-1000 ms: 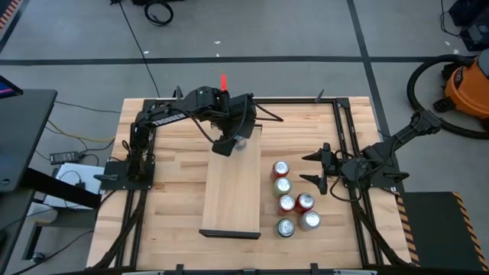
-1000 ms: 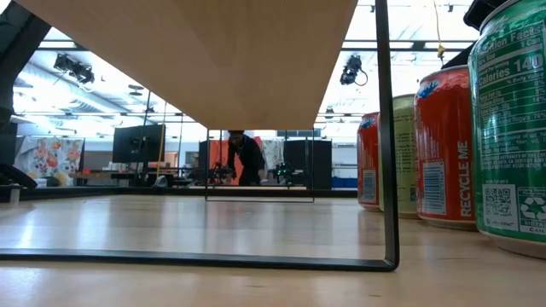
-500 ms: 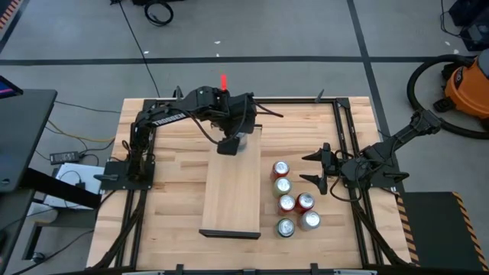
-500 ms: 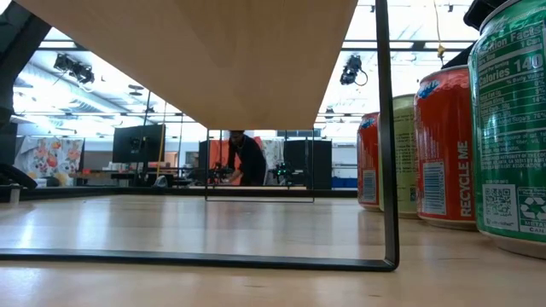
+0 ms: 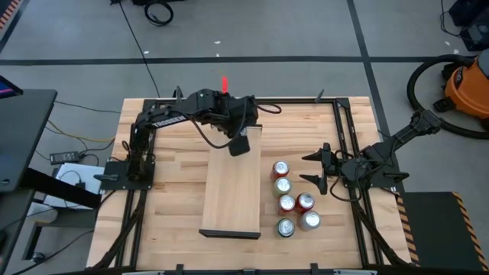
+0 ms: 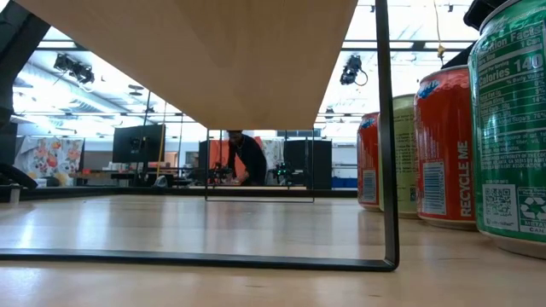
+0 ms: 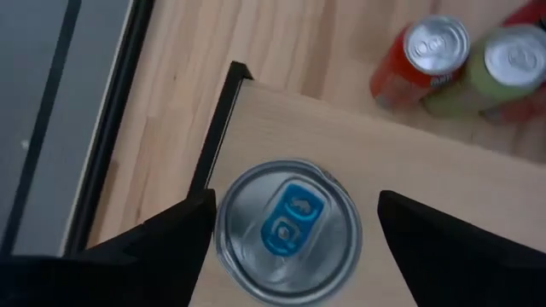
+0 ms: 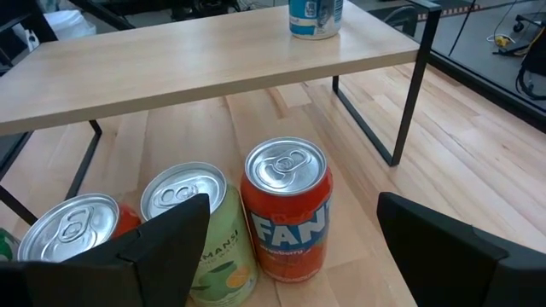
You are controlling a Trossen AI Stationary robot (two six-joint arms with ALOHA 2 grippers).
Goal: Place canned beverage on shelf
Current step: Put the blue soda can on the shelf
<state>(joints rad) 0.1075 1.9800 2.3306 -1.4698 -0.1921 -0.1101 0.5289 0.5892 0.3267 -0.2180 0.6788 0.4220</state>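
Observation:
A silver-topped can point(image 7: 288, 226) with a blue tab stands upright on the light wood shelf point(image 5: 233, 187), near its far right corner; it also shows in the right wrist view point(image 8: 316, 19). My left gripper point(image 5: 239, 145) hangs open above it, pointing steeply down, one finger on either side of the can's top point(image 7: 296, 200). A gap shows at one finger; the other is close beside the rim. In the high view the gripper hides the can. My right gripper point(image 5: 309, 169) waits open at the table's right, facing several cans point(image 5: 293, 200).
Several cans stand on the table right of the shelf, among them an orange one point(image 8: 286, 209) and a green one point(image 8: 192, 226). The shelf stands on thin dark legs point(image 6: 388, 128). Dark frame rails point(image 5: 340, 114) border the table.
My left gripper has rolled about its own line above the shelf's far end and now sits squarely over the can, which showed beside it a second ago. The shelf and the other cans have kept their places.

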